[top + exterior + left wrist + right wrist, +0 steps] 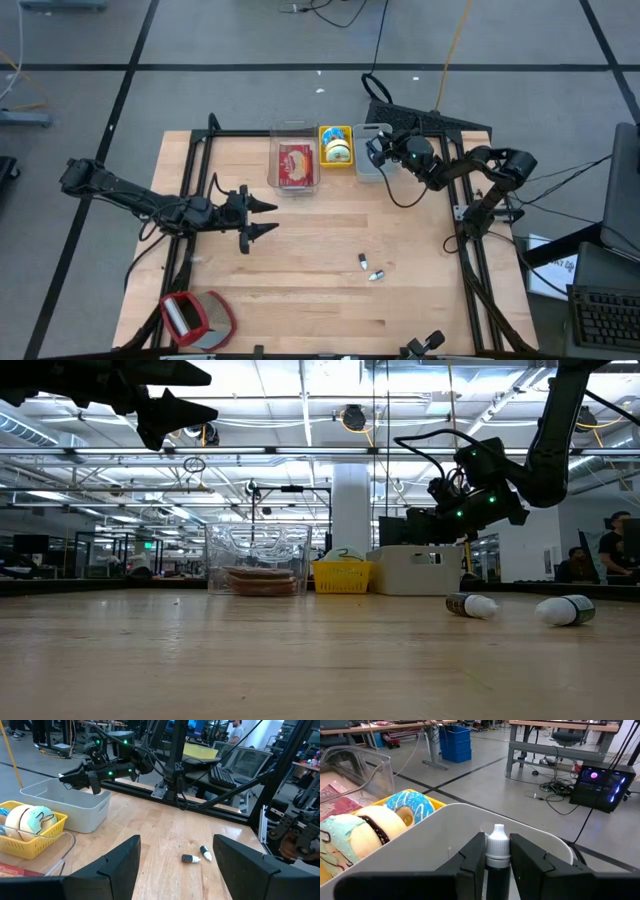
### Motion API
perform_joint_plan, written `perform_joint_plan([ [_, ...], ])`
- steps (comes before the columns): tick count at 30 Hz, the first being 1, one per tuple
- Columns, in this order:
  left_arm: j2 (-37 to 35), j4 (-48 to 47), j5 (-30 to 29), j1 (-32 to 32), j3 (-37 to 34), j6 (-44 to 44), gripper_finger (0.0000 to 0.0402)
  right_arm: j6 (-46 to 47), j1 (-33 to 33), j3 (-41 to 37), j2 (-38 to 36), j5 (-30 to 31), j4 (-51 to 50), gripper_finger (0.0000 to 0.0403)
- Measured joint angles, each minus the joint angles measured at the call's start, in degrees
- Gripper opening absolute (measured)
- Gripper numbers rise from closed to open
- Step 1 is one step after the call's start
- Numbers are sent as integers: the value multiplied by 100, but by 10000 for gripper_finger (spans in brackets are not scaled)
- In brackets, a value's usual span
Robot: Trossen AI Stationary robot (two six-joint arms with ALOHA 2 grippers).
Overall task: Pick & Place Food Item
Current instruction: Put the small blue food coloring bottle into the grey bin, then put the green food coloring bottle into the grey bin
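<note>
My right gripper (497, 865) is shut on a small dark bottle with a white cap (497, 839). It hovers over the white bin (420, 860) at the table's far edge, as the high view (380, 150) also shows. Two more small bottles (370, 268) lie on their sides on the wooden table near the right. A yellow basket (336, 145) of donuts and a clear container (294, 165) with a red packet stand left of the bin. My left gripper (265, 218) hangs open above the table's left middle, holding nothing. My right gripper pinches the bottle's dark body (497, 870) between its two fingers (472, 860), just behind the white cap. The fingers come in about level from the table's right side. The bottle lies along them, its cap end past the fingertips, clear above the bin.
A red-rimmed object (195, 318) lies at the near left corner. Black frame rails (470, 270) run along the table's sides and far edge. Bare wood (300, 260) lies between the containers and the near edge.
</note>
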Motion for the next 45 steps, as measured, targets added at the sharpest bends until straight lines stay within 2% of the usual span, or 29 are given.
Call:
perform_joint_plan([
  [7, 0, 0, -1, 1, 0, 0, 253, 17, 0, -2, 0, -15, -2, 76],
  [21, -1, 0, -1, 1, 0, 0, 253, 19, 0, -2, -2, -7, -162, 149],
  [34, -1, 0, -1, 0, 0, 0, 253, 21, 19, -2, -9, -15, -131, 159],
  [39, 1, 0, -1, 0, 0, 0, 253, 26, 365, -6, -337, -370, -89, 168],
  [45, -1, 0, -1, 0, 0, 0, 253, -7, 1105, -6, -1042, -1131, -409, 167],
])
